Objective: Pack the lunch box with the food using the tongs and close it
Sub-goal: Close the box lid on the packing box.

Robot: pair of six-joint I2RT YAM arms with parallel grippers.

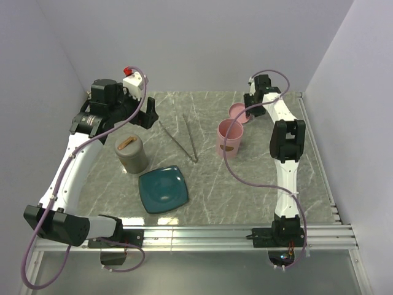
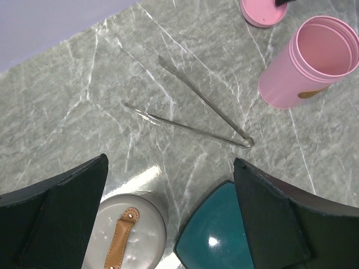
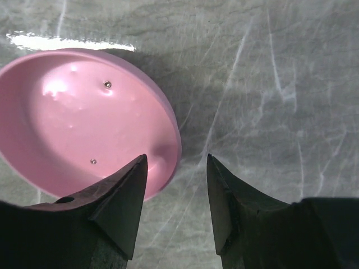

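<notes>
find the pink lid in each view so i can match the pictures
Top external: the pink lid lies far back, right of centre, just behind the pink cup.
Left wrist: at the top edge, right of centre, cut off by the frame, behind the pink cup.
Right wrist: fills the left half, its rim by the left finger.
Shared landmark: the grey marbled table.

left arm (image 1: 73,166): white links, black joint housings, lilac cable (image 1: 35,246) run along it | right arm (image 1: 285,160): same white and black, own lilac cable looping off it | left gripper (image 2: 171,162): black, broad wedge fingers (image 2: 61,213) | right gripper (image 3: 176,159): black, tapered fingers, small hole low on one
</notes>
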